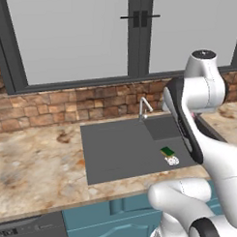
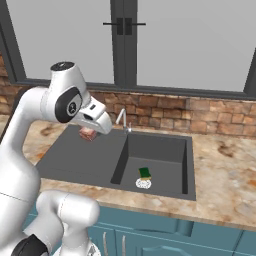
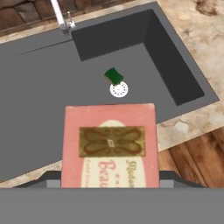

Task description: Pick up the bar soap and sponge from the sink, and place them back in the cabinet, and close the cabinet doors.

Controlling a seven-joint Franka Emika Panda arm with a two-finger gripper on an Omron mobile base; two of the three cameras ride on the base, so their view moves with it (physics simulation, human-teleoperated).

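Observation:
My gripper point(image 2: 90, 129) is shut on the bar soap point(image 2: 87, 135), a pinkish-brown block held in the air over the drainboard of the dark grey sink point(image 2: 70, 160). In the hand view the bar soap point(image 3: 109, 146) sits large between the fingers, label facing the camera. The sponge point(image 2: 145, 173), dark green with a yellow layer, lies on the basin floor beside the white drain point(image 2: 143, 183). It shows too as the sponge point(image 1: 166, 151) and the sponge point(image 3: 114, 75), well below and away from the gripper. The cabinet and the cabinet doors are out of view.
A silver faucet point(image 2: 122, 120) stands at the sink's back edge, close to the right of the hand. Marbled counter point(image 1: 39, 162) runs on both sides, with a brick wall point(image 1: 66, 105) and window behind. Short teal cupboards point(image 1: 109, 220) sit under the counter.

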